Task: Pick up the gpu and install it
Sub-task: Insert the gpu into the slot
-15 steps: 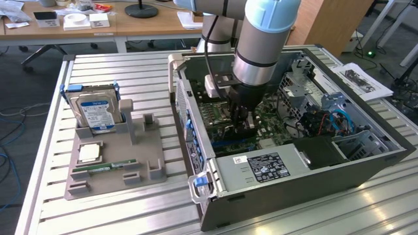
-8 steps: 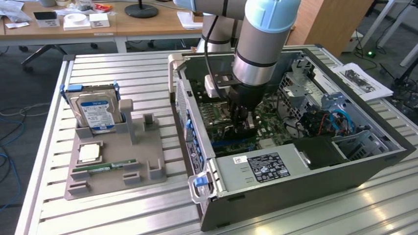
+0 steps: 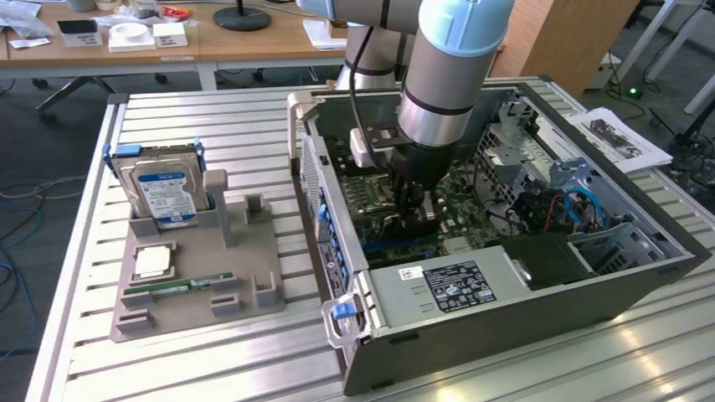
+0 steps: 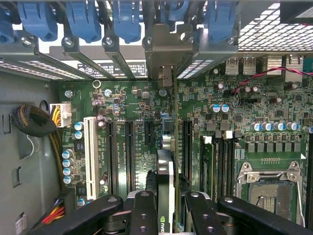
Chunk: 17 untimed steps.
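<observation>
The end effector point(image 3: 416, 216) stands inside the open computer case point(image 3: 503, 339), at the centre of the exterior frame, clamped on the gpu point(image 4: 165, 171). The card is held edge-down over the motherboard point(image 4: 137, 103), parallel to the expansion slots point(image 4: 129, 152), so its connector meets a slot squarely. Whether it is seated cannot be told.

My arm point(image 3: 453, 67) stands steeply over the open computer case point(image 3: 503, 335), wrist pointing straight down into it. My gripper point(image 3: 416, 216) hangs low inside the case, near its middle. My two black fingers point(image 4: 143, 211) are clamped on the gpu point(image 4: 165, 169), held edge-on between them.
</observation>
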Motion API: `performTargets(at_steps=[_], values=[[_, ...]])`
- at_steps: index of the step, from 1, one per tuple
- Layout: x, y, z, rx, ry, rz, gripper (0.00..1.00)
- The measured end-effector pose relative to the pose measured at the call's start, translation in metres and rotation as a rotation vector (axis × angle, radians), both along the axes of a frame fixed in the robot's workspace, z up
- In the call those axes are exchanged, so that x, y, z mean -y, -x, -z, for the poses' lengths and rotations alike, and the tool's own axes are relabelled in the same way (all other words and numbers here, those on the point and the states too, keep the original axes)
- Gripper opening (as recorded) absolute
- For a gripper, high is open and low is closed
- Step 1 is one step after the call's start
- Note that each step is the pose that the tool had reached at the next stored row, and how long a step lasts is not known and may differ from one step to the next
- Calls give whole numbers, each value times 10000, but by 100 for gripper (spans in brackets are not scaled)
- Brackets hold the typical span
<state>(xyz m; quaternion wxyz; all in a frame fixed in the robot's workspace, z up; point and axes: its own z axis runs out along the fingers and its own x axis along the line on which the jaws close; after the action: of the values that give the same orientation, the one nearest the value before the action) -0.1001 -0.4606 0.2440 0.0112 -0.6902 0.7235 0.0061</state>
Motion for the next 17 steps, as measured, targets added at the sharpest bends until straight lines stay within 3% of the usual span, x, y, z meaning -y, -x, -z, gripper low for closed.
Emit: performTargets(at_steps=[17], values=[[-2, 6, 4, 0, 0, 4, 27]])
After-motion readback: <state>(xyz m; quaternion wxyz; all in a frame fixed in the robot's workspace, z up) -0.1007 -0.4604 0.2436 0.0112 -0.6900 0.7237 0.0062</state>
